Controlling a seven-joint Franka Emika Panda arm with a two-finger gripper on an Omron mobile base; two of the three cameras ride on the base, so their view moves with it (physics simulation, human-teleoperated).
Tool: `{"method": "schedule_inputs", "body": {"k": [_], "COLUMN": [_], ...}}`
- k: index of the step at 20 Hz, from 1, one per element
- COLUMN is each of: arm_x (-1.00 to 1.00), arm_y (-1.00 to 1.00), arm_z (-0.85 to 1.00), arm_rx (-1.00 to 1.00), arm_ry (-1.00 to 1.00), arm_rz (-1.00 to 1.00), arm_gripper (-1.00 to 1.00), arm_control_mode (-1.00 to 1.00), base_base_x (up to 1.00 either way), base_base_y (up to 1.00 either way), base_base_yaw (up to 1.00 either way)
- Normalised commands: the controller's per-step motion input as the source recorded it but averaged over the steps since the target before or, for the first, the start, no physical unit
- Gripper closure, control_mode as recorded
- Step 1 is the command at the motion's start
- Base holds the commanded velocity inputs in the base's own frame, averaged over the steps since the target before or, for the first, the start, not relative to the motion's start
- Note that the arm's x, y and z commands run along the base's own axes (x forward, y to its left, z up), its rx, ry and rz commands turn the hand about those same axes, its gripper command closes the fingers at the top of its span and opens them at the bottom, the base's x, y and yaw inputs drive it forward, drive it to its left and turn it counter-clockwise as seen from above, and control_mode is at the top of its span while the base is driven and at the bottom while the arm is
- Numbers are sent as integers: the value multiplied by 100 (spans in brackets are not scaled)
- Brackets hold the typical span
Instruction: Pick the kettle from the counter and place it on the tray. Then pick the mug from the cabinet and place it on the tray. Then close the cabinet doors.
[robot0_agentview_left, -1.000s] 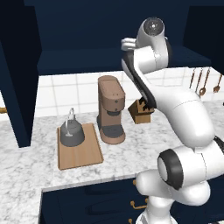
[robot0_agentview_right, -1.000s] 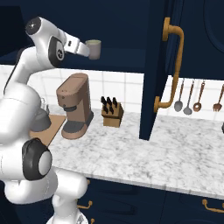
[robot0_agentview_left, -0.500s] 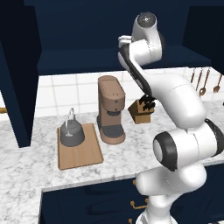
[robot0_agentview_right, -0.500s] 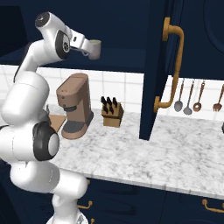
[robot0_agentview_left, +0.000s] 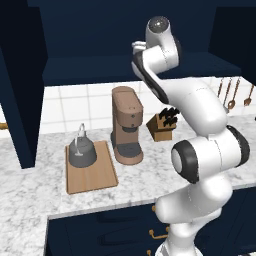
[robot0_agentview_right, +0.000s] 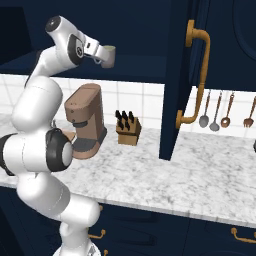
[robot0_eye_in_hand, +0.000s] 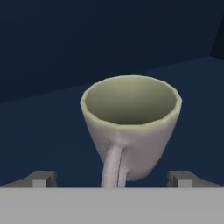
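Glossy white arm (robot0_agentview_left: 200, 105) of rounded segments, dark joint rings, 2 small dark fingertips (robot0_eye_in_hand: 41, 178).

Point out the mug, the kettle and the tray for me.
mug (robot0_eye_in_hand: 131, 127): hand view, outer wall below the rim.
kettle (robot0_agentview_left: 82, 156): left base view, rounded dark body.
tray (robot0_agentview_left: 95, 177): left base view, bare wood in front of the kettle.

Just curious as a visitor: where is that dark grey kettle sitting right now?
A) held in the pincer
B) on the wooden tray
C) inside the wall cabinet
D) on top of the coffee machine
B: the kettle stands on the tray, left of the coffee machine.
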Motion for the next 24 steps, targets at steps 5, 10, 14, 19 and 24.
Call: {"method": "schedule_inputs", "body": {"k": [5, 10, 14, 19, 24], "arm_x": [24, 7, 0, 0, -9], "arm_y": [0, 0, 0, 0, 0], "arm_z": [0, 0, 0, -8, -9], "arm_rx": [0, 0, 0, 0, 0], "arm_ry": [0, 0, 0, -6, -11], "arm_rz": [-8, -9, -11, -11, -6], "arm_gripper": [-100, 100, 100, 100, 100], "arm_control_mode": [-100, -100, -100, -100, -100], "base_base_x": [0, 0, 0, 0, 0], "base_base_y": [0, 0, 0, 0, 0], "base_base_yaw": [0, 0, 0, 0, 0]}}
